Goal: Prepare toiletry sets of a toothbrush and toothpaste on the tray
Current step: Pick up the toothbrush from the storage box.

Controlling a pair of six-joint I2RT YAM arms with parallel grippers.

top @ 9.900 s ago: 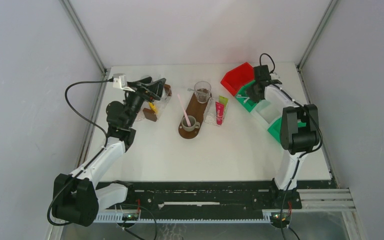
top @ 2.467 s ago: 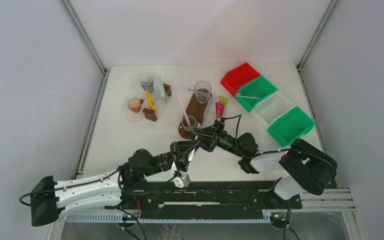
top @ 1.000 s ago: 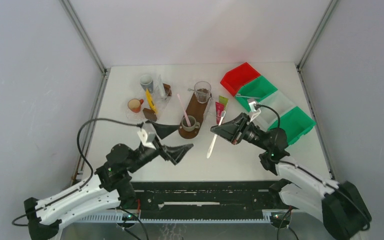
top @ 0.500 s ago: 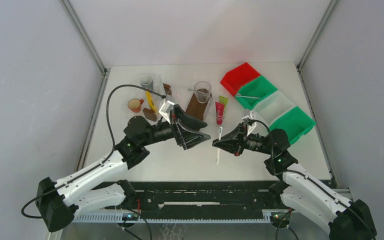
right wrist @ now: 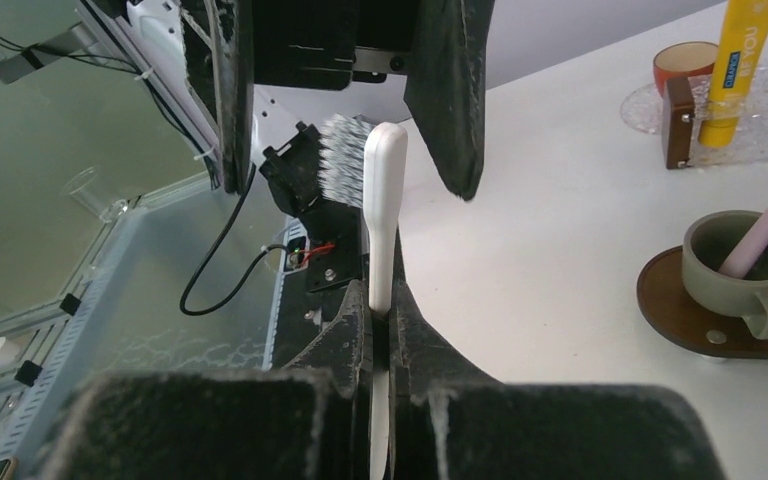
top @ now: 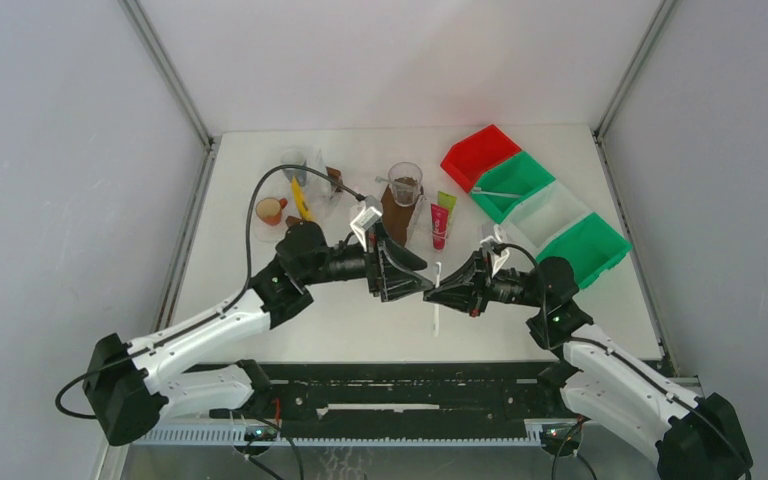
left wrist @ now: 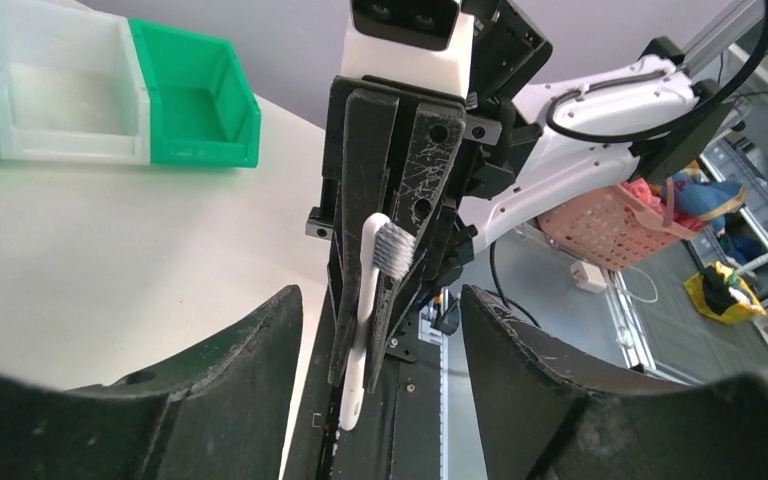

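I see a slim white toothbrush (right wrist: 384, 220) of smooth, glossy plastic with pale, soft-looking bristles. The right gripper (right wrist: 381, 318) has black fingers (left wrist: 430, 170) that look like matt plastic, scuffed with fine scratches. The white table (top: 340, 320) is smooth and matt. The green bin (left wrist: 195, 100) is shiny moulded plastic. The dark brown oval tray (right wrist: 665, 300) has a slight sheen, and the olive mug (right wrist: 740, 270) looks like matt ceramic.
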